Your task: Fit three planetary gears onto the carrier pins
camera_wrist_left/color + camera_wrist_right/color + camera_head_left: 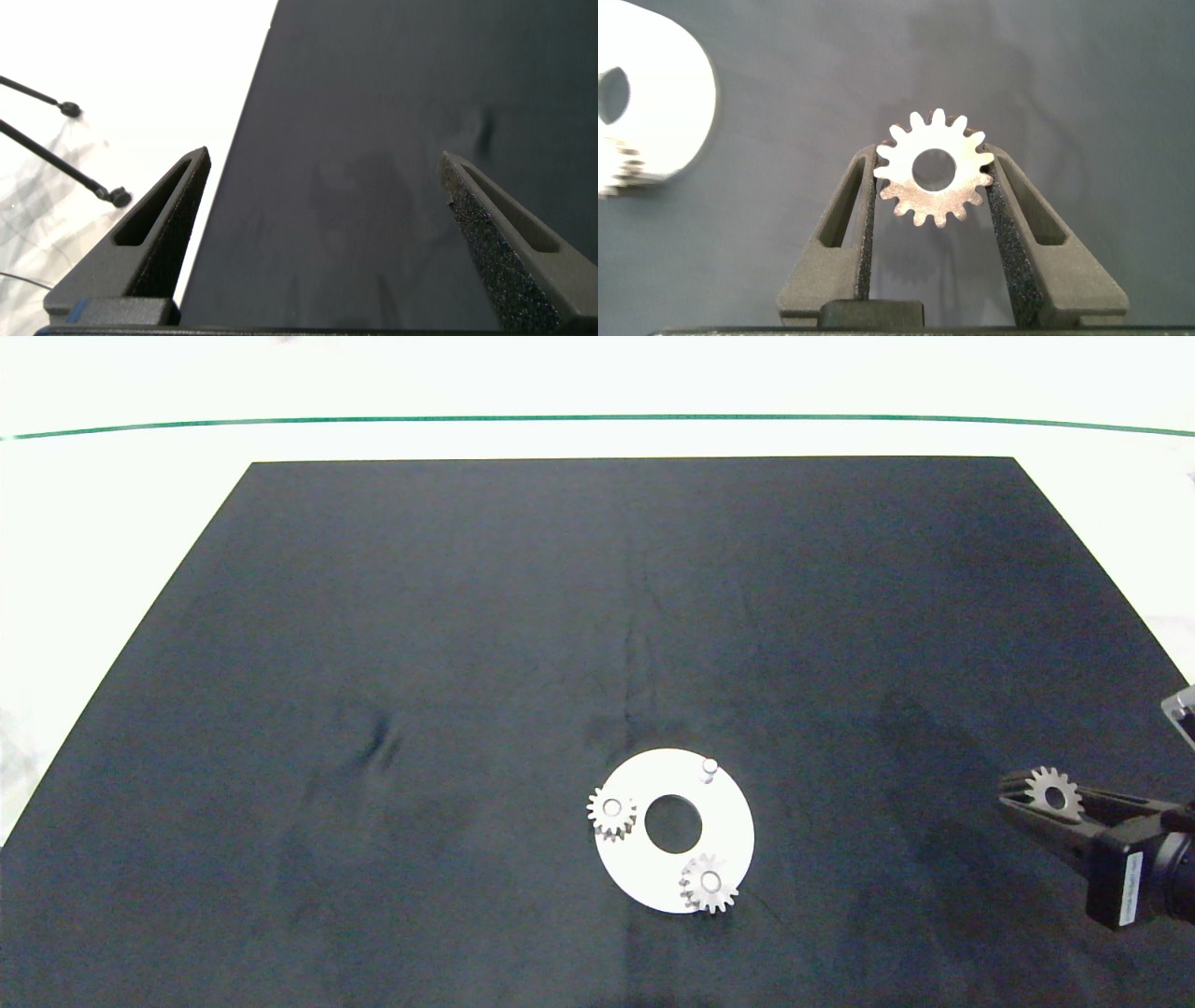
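Note:
The white round carrier disc (728, 812) lies on the black mat near the front centre. One planetary gear (611, 812) sits on its left pin and another (709, 884) on its front pin. The back pin (709, 767) stands bare. My right gripper (1050, 795) hovers at the right side of the mat, shut on a third silver gear (934, 168), which is held by its rim between the pads with its bore showing. An edge of the disc (668, 103) shows in the right wrist view. My left gripper (322, 201) is open over the mat's left edge, holding nothing, and is outside the head view.
The black mat (467, 663) covers most of a white table (112, 523). A green line (597, 418) runs along the far side. Thin black cables (56, 149) lie on the white surface beside the mat's left edge.

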